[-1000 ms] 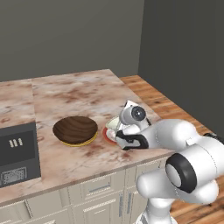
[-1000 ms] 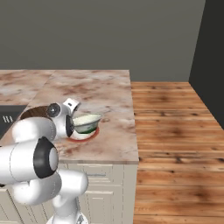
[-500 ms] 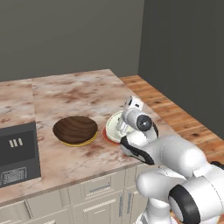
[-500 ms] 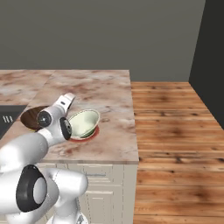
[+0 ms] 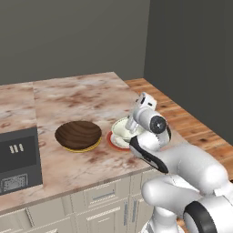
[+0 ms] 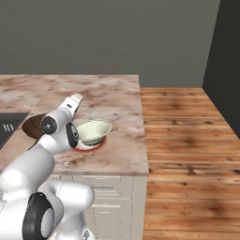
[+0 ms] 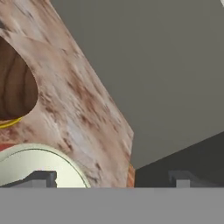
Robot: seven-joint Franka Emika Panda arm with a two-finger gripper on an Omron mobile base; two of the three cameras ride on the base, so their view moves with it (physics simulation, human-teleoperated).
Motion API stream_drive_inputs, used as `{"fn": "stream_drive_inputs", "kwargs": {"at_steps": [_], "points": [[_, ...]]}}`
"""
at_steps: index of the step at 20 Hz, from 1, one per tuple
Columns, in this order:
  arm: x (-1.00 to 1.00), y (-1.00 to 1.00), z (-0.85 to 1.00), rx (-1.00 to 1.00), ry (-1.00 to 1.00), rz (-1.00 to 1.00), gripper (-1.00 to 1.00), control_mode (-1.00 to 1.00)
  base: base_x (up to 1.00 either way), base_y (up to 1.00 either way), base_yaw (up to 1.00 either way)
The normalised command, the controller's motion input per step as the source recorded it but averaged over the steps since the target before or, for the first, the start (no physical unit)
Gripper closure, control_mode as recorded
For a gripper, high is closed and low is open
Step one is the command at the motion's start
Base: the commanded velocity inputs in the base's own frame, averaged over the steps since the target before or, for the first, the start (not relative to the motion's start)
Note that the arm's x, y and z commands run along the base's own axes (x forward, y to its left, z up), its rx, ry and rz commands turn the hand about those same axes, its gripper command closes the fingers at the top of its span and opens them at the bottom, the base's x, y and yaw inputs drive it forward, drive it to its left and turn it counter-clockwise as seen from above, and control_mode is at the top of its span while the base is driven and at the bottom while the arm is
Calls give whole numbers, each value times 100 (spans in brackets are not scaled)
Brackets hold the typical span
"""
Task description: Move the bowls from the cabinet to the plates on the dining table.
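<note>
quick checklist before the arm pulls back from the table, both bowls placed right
1. Wooden bowl sits on yellow-rimmed plate: ok.
2. Cream bowl sits on red-rimmed plate: ok.
3. Cream bowl upright: ok.
4. Gripper open, nothing held: ok.
5. Fingertips clear of the cream bowl's rim: cannot tell, one sits very close to it.
6. Both plates well in from the dining table edge: ok.

On the worktop (image 5: 77, 98), two bowls each sit on a plate side by side near the front edge. The wooden bowl (image 5: 78, 135) lies left; the ceramic bowl (image 5: 125, 129) lies right, nearer the right edge. A cooktop lies at the front left.
</note>
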Motion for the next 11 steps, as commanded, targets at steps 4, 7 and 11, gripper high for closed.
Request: {"fn": "stream_drive_inputs", "kwargs": {"at_steps": [4, 7, 11], "points": [[-35, -43, 50, 2, 22, -1, -100, -100, 0, 0, 0], [-31, -38, 49, 7, 26, -1, -100, -100, 0, 0, 0], [0, -6, 6, 2, 3, 0, -100, -100, 0, 0, 0]]}}
